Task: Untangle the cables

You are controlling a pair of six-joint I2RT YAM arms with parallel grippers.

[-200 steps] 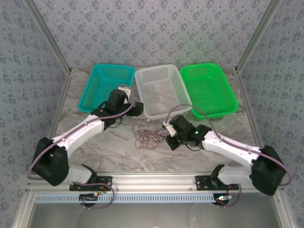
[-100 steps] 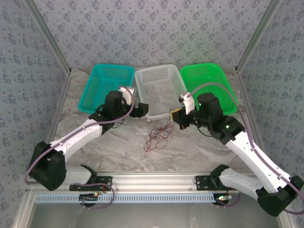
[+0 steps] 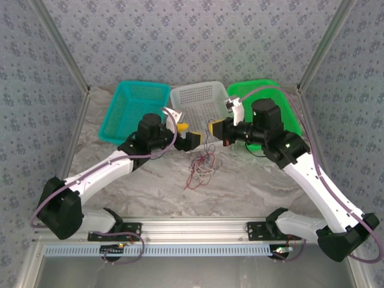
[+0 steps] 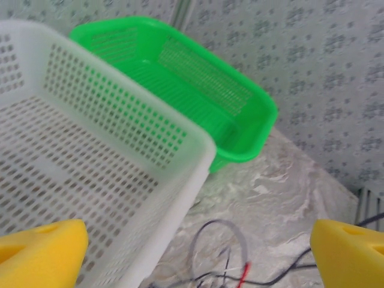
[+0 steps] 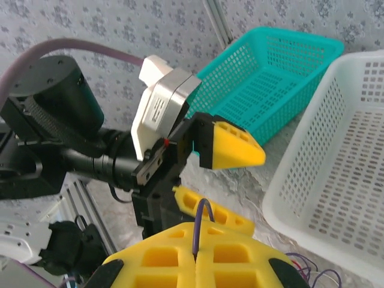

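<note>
Bright even lighting, soft shadows, wrist views blurred up close, no glare

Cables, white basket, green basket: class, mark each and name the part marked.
cables (image 3: 203, 162), top external view, middle of tangle.
white basket (image 4: 201, 144), left wrist view, rim corner.
green basket (image 4: 267, 108), left wrist view, rim corner.

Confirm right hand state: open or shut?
Shut: right hand pads meet with no gap, pinching a thin cable.

All plastic mesh, slightly glossy: teal basket (image 3: 129, 111), white basket (image 3: 198, 105), green basket (image 4: 180, 84) at 12 o'clock. The table (image 3: 252, 186) is smooth, marble-look; the rail (image 3: 198, 227) at 6 o'clock is brushed metal. Thin cables (image 3: 201, 167) smooth-sheathed; left gripper (image 4: 198, 240) fingers (image 4: 42, 249) matt yellow, foam-like.
</note>
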